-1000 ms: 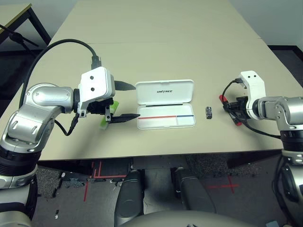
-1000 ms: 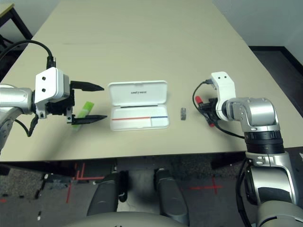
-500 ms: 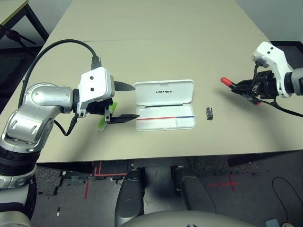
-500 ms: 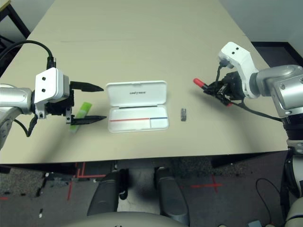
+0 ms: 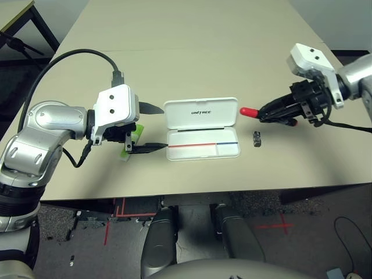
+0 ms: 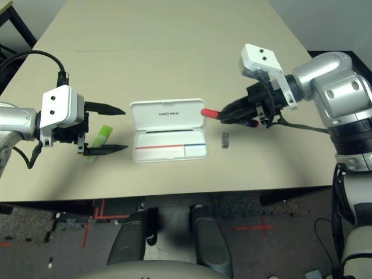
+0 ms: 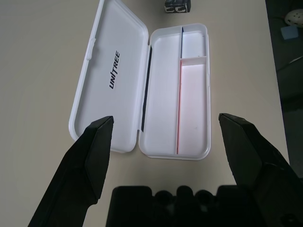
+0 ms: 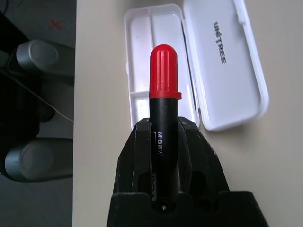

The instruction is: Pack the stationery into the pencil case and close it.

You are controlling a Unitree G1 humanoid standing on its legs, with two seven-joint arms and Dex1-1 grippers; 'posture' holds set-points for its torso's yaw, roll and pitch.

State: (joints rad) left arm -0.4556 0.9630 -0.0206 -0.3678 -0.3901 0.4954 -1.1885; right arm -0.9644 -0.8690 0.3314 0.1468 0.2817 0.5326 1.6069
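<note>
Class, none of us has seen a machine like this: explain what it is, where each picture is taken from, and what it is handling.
This is a robot with two silver arms. Two pictures come from its head, looking down at the table; the others come from its wrists, looking along the grippers.

An open, empty white case lies on the table, with a small dark metallic piece and a green highlighter. The right gripper holds a marker, red cap outward; the left gripper is open.
</note>
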